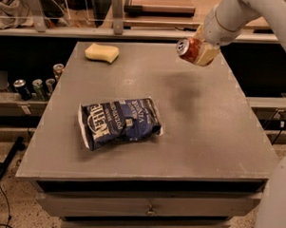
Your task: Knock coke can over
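Observation:
The coke can (188, 49), red with a silver top, is tilted on its side in the air above the far right part of the grey table (204, 123). My gripper (199, 51) is shut on the can and holds it well clear of the tabletop, its silver top pointing left. The white arm comes in from the upper right. The can's shadow falls on the table below it.
A blue chip bag (120, 122) lies flat at the table's middle left. A yellow sponge (102, 53) sits at the far left corner. Several dark and green cans (37, 86) stand on a lower shelf to the left. Drawers run below the front edge.

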Controlling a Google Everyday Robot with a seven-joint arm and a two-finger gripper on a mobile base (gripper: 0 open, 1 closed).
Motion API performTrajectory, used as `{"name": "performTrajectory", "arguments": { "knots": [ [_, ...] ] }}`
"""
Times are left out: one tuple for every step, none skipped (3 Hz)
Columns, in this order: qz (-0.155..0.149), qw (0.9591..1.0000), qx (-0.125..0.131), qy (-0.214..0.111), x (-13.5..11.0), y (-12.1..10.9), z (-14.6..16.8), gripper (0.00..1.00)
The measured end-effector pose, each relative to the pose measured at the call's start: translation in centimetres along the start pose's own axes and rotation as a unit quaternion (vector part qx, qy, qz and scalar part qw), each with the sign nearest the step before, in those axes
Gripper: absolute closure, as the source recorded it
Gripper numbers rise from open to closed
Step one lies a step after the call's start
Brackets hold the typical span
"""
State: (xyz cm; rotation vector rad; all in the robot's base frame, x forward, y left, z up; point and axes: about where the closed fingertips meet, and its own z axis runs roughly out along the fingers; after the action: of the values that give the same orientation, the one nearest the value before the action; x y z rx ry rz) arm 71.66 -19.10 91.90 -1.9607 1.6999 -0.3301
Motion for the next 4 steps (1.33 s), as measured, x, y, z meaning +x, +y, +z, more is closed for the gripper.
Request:
{"name": "performTrajectory", "arguments": {
  "knots": [
    [-0.036, 0.9980, -0.024, 0.046, 0.1, 0.5, 0.8, 1.00],
    [-0.072, 0.9924, -0.044, 0.089, 0.3, 1.1, 1.0, 1.00],
    [-0.104, 0.9847, -0.067, 0.122, 0.1, 2.2, 1.3, 1.00],
    [-0.132, 0.9765, -0.089, 0.145, -0.4, 3.3, 1.7, 1.00]
  ]
}}
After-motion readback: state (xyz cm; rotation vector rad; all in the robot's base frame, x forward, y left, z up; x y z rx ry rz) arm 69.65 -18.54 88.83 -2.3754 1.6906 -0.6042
